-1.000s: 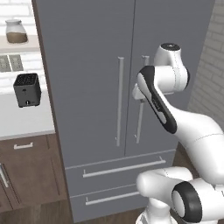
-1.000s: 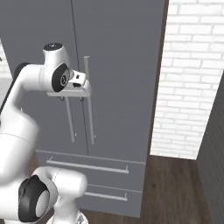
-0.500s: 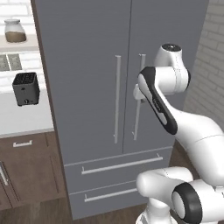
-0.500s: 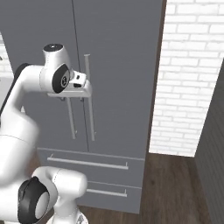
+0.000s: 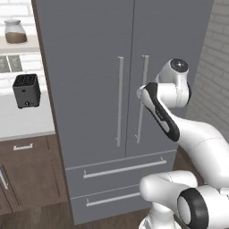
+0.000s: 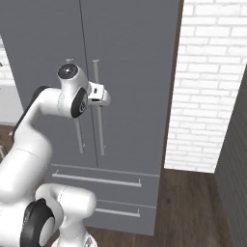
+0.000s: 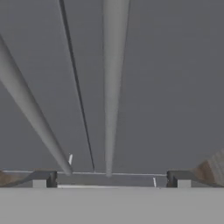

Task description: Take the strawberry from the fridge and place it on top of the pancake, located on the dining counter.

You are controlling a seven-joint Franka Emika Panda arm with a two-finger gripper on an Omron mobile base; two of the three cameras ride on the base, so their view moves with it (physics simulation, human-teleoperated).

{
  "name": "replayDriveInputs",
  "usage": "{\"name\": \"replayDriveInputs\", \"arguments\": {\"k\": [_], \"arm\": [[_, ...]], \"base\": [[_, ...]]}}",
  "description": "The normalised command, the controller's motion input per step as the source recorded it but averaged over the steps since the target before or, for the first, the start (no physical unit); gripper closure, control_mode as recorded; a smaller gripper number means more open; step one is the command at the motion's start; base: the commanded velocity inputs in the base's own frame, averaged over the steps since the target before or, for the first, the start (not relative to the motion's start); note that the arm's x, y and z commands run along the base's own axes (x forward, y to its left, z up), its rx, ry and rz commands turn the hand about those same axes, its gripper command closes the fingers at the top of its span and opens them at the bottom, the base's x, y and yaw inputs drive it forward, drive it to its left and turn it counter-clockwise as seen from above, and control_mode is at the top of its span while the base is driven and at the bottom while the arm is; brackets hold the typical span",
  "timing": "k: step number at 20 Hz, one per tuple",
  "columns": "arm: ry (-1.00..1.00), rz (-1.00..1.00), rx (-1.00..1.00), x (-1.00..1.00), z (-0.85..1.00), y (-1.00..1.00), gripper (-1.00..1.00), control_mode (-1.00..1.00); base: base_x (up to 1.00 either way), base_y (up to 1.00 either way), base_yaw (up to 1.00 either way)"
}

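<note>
Our tool stands wide open, fingertips either side of the right door's handle at 12 o'clock. The fridge is shut, so the strawberry is presumably hidden inside. Closing off-centre could let the thin handle slip free as we pull.

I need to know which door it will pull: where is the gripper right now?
The gripper is up against the fridge, at the right door's handle, just right of the seam between the doors. In the hand view that handle runs between the fingertips.
</note>
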Motion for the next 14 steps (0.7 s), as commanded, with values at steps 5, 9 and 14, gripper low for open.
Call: {"name": "replayDriveInputs", "arguments": {"k": [5,9,14], "arm": [[-0.13,-0.02,0.01,0.52,0.11,0.13,-1.00,-1.00],[0.00,-0.02,0.00,0.56,0.00,-0.02,-1.00,-1.00],[0.01,0.00,0.00,0.42,0.02,-0.01,-1.00,-1.00]], "base": [[0.00,0.00,0.00],[0.00,0.00,0.00],[0.00,0.00,0.00]]}}
